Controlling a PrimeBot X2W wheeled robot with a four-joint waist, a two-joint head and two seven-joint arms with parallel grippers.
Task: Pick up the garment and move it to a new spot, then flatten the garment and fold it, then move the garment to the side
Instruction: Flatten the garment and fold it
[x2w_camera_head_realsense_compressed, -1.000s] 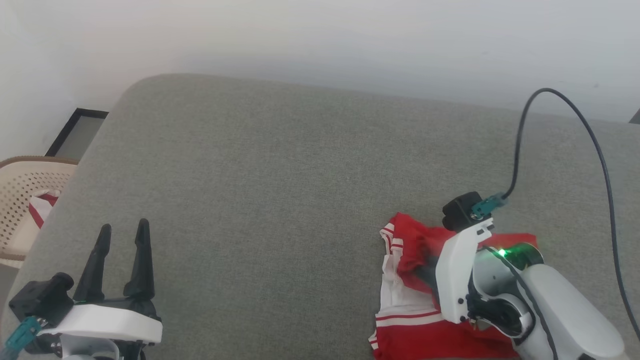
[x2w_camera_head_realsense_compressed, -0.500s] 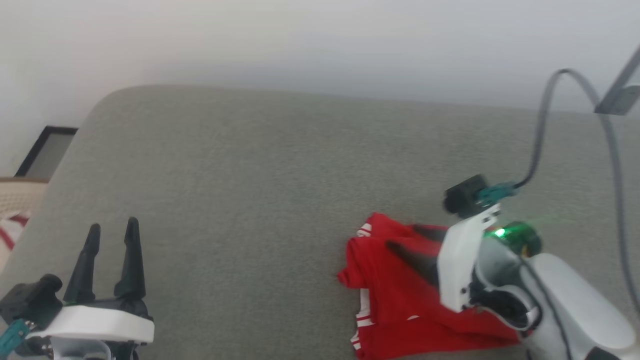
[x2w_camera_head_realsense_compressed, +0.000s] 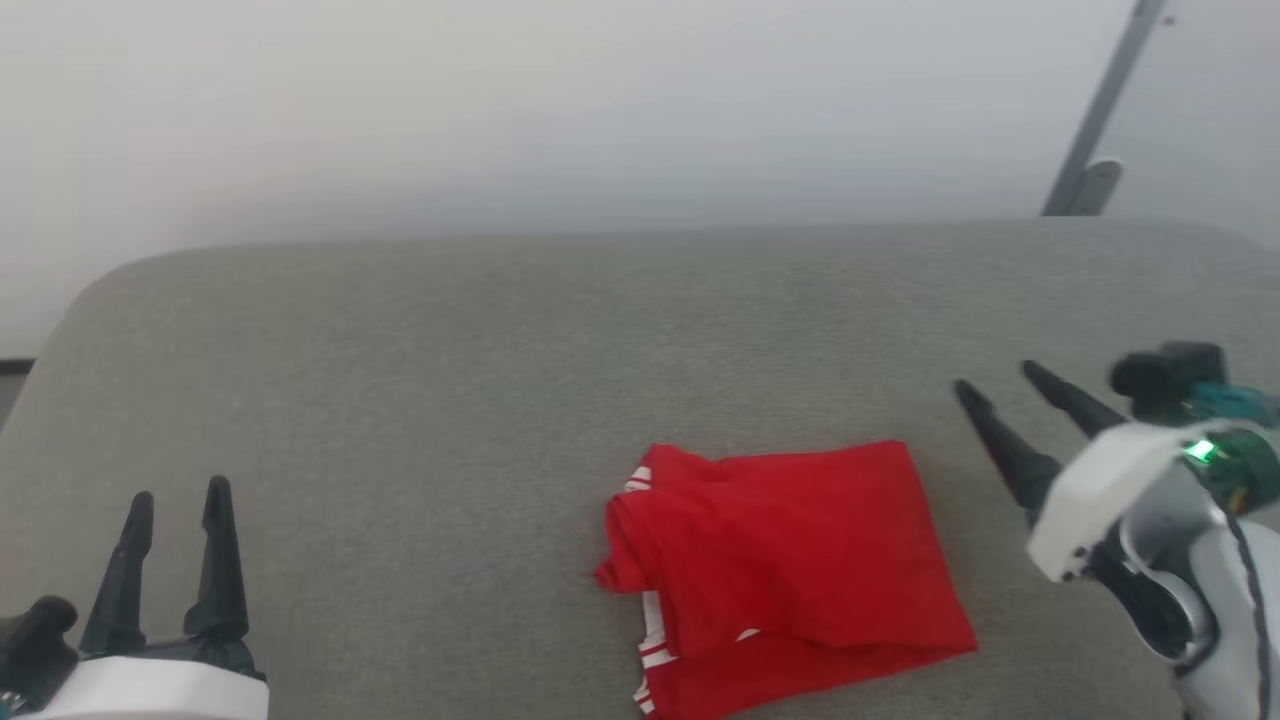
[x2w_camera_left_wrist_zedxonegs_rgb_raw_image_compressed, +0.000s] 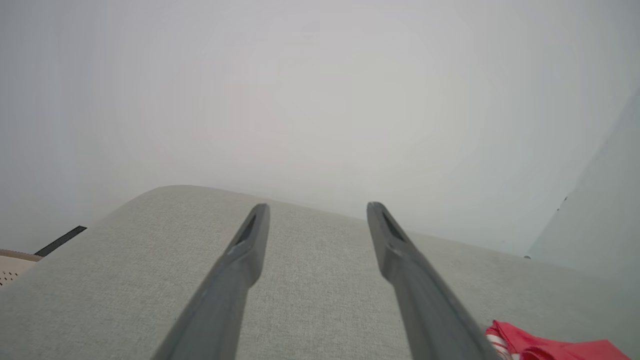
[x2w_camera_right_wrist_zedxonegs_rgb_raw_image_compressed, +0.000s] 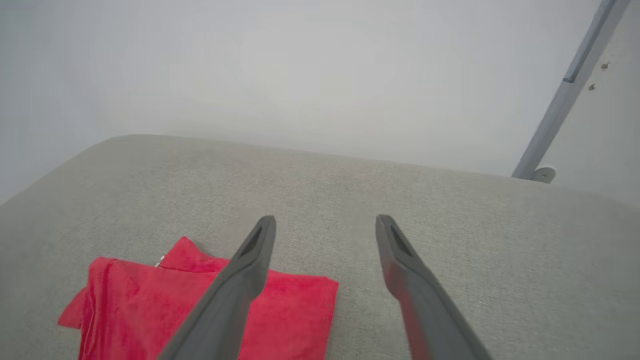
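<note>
I'm hovering my right fingers (x2w_camera_head_realsense_compressed: 1003, 440), spread and empty, just right of the folded garment (x2w_camera_head_realsense_compressed: 790, 560); left fingers (x2w_camera_head_realsense_compressed: 218, 560), also spread, sitting farther off.

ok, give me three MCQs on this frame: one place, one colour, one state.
1. Where is the garment relative to the right end effector?
A. On the grey cushion, to its left, apart from it
B. Clamped between its fingers
C. Draped over its wrist

2. The folded garment's main colour?
A. Blue
B. Red
C. Green

3. The left end effector is:
A. Shut on the garment
B. Open, holding nothing
C. Shut, empty

Answers:
1 A, a strip of bare cushion separates them in the head view.
2 B, bright red with white striped edges.
3 B, its fingers stand spread with cushion showing between them.
</note>
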